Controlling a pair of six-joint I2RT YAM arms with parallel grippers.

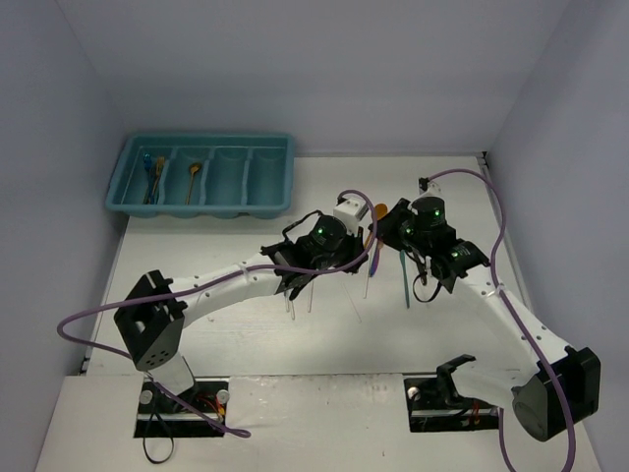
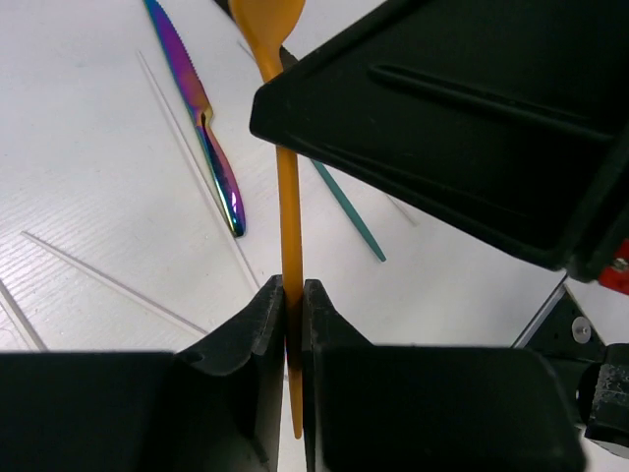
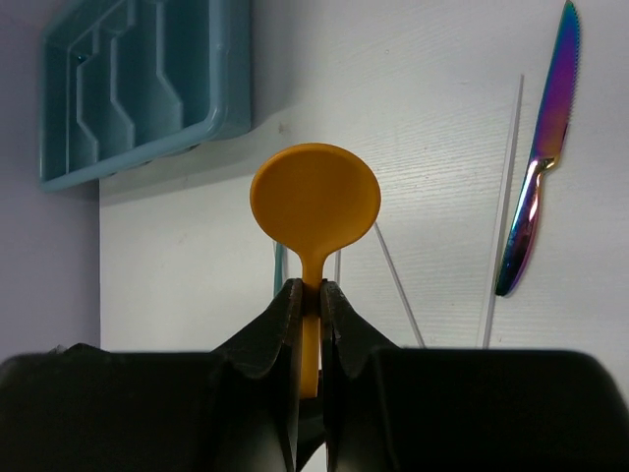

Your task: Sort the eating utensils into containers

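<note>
Top external: tray in far-left corner

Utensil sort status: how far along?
Done: a few utensils lie in the tray, left compartments. In hand: left gripper and right gripper both shut on the orange spoon. Left: knife, teal utensil and sticks on the table.

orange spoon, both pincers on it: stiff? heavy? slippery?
Probably stiff: the orange spoon shows a straight handle where the left pincer and right pincer clamp it. Likely light: thin and plastic-looking. The narrow, smooth handle might pivot or slip in a single pinch.
</note>
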